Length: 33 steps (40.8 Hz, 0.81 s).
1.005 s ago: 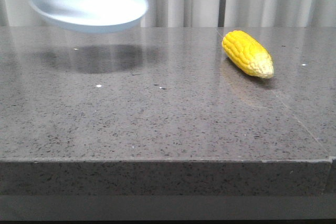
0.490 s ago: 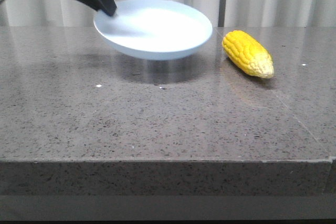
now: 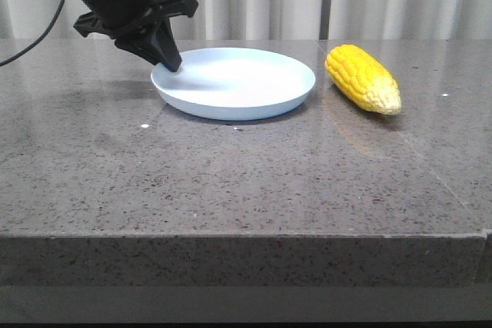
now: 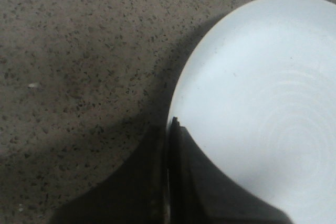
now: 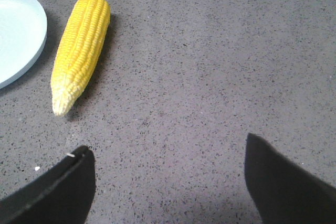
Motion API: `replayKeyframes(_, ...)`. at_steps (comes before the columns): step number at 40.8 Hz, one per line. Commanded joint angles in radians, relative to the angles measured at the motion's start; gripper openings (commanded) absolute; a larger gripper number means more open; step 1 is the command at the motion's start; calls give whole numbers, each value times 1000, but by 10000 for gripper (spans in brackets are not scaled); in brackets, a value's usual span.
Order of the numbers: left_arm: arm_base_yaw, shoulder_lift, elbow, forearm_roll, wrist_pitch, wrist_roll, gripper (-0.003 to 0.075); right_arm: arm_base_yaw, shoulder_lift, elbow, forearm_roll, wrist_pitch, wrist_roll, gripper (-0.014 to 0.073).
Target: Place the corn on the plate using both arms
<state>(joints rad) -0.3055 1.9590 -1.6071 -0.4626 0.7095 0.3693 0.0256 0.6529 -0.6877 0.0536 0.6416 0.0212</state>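
A pale blue-white plate (image 3: 234,82) sits slightly tilted on a dark speckled stone desk (image 3: 231,174), roughly at its middle. The left tool (image 3: 171,61), black and angular, reaches in from the upper left and pinches the plate's left rim; the left wrist view shows its fingers (image 4: 181,182) pressed together on the edge of the plate (image 4: 262,103). A bright yellow corn (image 3: 362,78) lies on the desk just beside the plate's right edge, apart from it, its pale tip pointing toward the front. In the right wrist view the right tool (image 5: 168,182) hangs above bare desk with its two fingers spread wide, the corn (image 5: 80,51) well apart from it, beside the plate rim (image 5: 21,35).
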Motion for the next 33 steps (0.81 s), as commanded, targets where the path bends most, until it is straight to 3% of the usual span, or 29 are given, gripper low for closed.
replayKeyframes(1, -8, -52, -36, -29, -46, -3, 95, -6, 6, -33, 4, -61, -8, 606)
replayKeyframes(8, -8, -58, -38, -25, -37, -3, 353, -6, 6, -33, 4, -61, -8, 606)
replayKeyframes(11, -8, -78, -38, -15, -33, -3, 406, -6, 6, -33, 4, -61, -8, 606)
replayKeyframes(25, -15, -320, -29, 124, 86, -3, 409, -6, 6, -33, 4, -61, -8, 606)
replayKeyframes(33, -39, -513, 107, 186, 71, -3, 409, -6, 6, -33, 4, -61, -8, 606)
